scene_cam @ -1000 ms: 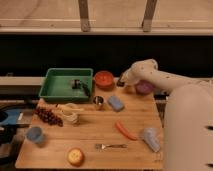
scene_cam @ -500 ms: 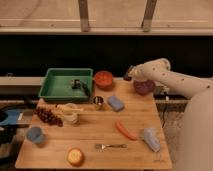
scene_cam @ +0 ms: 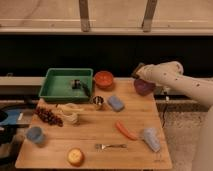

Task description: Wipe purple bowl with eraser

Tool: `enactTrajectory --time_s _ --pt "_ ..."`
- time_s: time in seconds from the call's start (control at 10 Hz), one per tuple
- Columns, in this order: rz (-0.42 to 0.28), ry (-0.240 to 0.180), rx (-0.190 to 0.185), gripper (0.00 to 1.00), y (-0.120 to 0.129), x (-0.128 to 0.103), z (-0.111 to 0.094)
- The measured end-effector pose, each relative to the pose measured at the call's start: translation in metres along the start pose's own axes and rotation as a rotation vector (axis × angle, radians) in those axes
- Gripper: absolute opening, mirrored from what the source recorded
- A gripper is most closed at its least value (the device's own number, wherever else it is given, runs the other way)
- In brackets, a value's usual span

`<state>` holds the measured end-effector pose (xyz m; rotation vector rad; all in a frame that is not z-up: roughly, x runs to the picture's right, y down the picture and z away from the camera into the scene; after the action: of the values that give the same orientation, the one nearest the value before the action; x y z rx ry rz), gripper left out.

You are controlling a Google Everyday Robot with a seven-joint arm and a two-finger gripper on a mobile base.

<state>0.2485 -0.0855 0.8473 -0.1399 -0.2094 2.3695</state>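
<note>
bowl: The purple bowl (scene_cam: 143,87) sits at the far right edge of the table (scene_cam: 95,135), right of the orange bowl (scene_cam: 104,78).
my gripper: My gripper (scene_cam: 138,71) hangs just above the purple bowl, at its far left rim.
my fingers: They are squeezed tight on a small dark block.
eraser: I think the dark block is the eraser (scene_cam: 137,69). It pokes out at the tip of my fingers, up and left of the purple bowl.
step now: I think I am about to bring the eraser down into the purple bowl to wipe it.
how to do it well: I should keep my squeeze tight so the eraser does not slip. I should come down slowly until the eraser just touches the inside of the purple bowl.
then: I should rub it gently round the inside, not push hard.
watch out: The purple bowl is close to the table edge. A hard push to the right may slide it off.
nearby: The blue pad (scene_cam: 115,103) lies in front and left of the purple bowl. I should leave it alone.
</note>
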Motion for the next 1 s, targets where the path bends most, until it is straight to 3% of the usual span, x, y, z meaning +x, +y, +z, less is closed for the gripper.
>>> enactTrajectory --time_s 0.3,1.0 --pt "0.055 -0.02 0.016 0.0 -0.026 -0.003 -0.009" --pt "0.148 0.041 0.077 0.0 -0.074 0.021 0.017"
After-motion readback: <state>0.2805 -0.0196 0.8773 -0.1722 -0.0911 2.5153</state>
